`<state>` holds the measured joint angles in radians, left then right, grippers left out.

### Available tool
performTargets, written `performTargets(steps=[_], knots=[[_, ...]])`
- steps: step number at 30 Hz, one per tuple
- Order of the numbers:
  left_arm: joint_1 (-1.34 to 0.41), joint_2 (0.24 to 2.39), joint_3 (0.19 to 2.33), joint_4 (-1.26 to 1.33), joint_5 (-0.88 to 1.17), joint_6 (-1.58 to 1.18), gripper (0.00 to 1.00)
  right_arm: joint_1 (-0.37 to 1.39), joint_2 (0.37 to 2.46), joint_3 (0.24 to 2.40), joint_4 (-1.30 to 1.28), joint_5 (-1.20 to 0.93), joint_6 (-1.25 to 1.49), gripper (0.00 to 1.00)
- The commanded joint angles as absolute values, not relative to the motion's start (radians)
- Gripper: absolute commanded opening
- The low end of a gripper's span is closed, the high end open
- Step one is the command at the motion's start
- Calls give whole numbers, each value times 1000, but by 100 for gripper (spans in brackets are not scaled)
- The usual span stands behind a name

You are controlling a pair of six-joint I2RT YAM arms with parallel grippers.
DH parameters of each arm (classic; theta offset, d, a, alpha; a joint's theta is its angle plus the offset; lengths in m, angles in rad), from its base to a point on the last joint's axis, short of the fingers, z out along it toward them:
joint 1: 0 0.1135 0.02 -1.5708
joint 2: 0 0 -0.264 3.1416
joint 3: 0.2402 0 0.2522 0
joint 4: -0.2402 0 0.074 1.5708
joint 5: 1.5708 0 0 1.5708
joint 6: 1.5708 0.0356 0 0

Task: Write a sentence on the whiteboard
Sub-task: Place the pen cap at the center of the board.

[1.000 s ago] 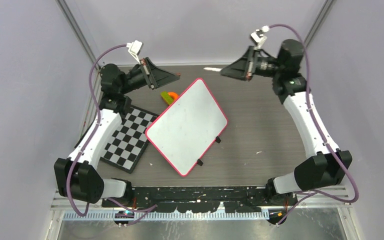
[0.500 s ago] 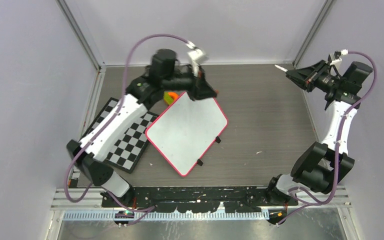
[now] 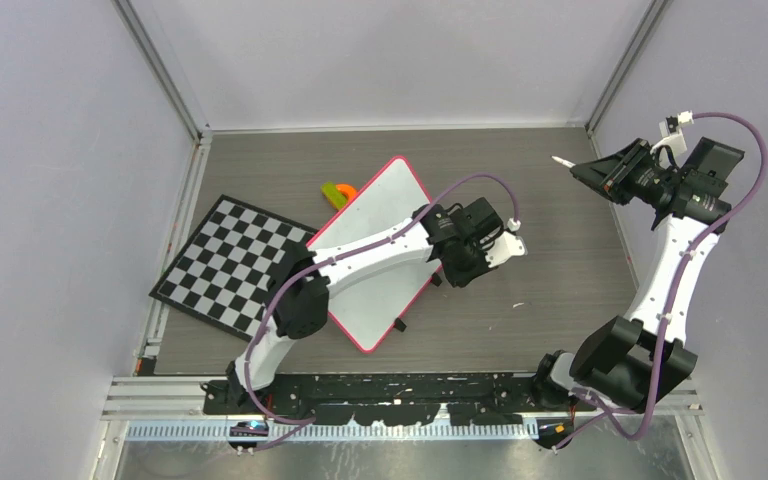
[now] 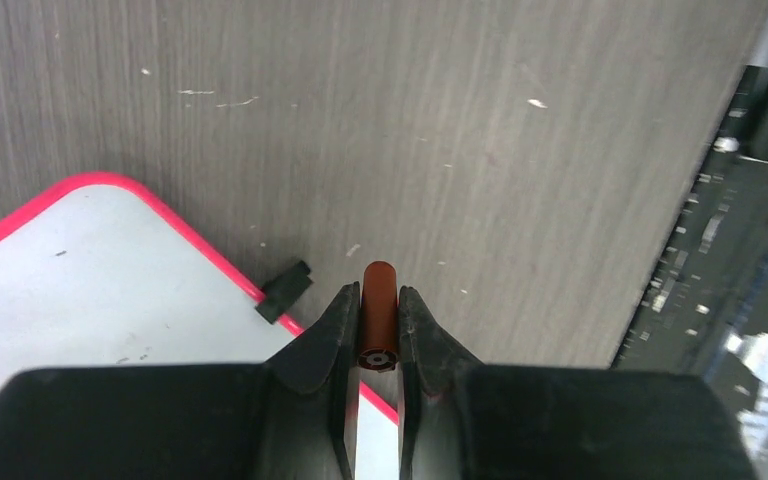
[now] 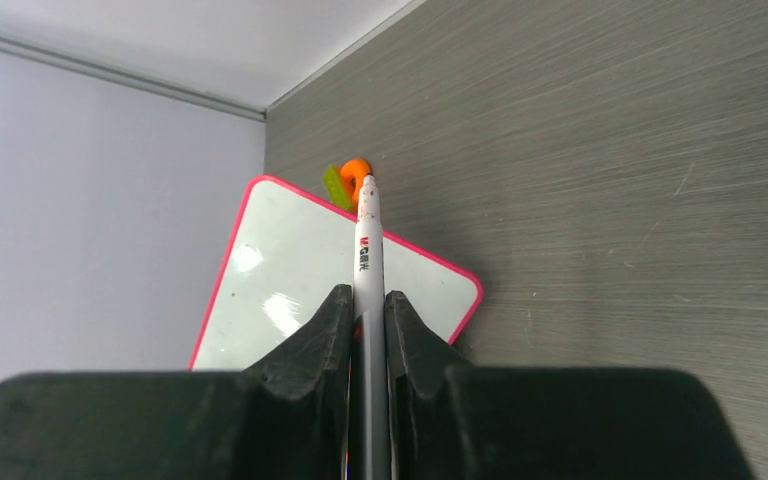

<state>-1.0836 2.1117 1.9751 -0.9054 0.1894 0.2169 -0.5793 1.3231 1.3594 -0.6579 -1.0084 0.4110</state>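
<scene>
R tool (image 5: 368,300) grips marker (image 5: 366,245), L tool (image 4: 378,294) grips cap (image 4: 380,280).

Black right fingers (image 5: 325,330) squeezed tight on thin white pen (image 5: 367,250) with red mark, pen pointing away. Behind pen: white board with pink-red rim (image 5: 290,270), flat on dark grey wood-look surface (image 5: 610,200). Small orange and green thing (image 5: 355,170) at board's far edge. Pale wall (image 5: 80,200) on left.

Bright, even, diffuse light from overhead; only faint, soft-edged shadows on the desk (image 3: 520,200). Sharp throughout from the top camera. Two pale glare patches on the whiteboard (image 5: 290,260) in the right wrist view. Crisp wood grain in both wrist views, but soft and smeared along the right edge of the left wrist view, over the black rail (image 4: 730,250).
</scene>
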Motion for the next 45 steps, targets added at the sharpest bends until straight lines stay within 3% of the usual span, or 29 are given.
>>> performTargets(steps=[1,17,23,28,34,45], knots=[[-1069,2192,2072,-906,88,246,0,-580,1242,1373,-683,-913,328,0],[-1102,2504,2374,-979,78,267,0,-607,1190,1336,-665,-880,311,0],[-1106,2533,2393,-982,72,277,9,-615,1191,1334,-663,-893,312,0],[-1116,2541,2411,-983,70,280,20,-617,1186,1326,-663,-901,310,0],[-1118,2502,2438,-1018,82,275,45,-618,1182,1333,-664,-918,309,0],[-1066,2204,2378,-1090,108,229,77,-615,1242,1419,-689,-910,300,0]])
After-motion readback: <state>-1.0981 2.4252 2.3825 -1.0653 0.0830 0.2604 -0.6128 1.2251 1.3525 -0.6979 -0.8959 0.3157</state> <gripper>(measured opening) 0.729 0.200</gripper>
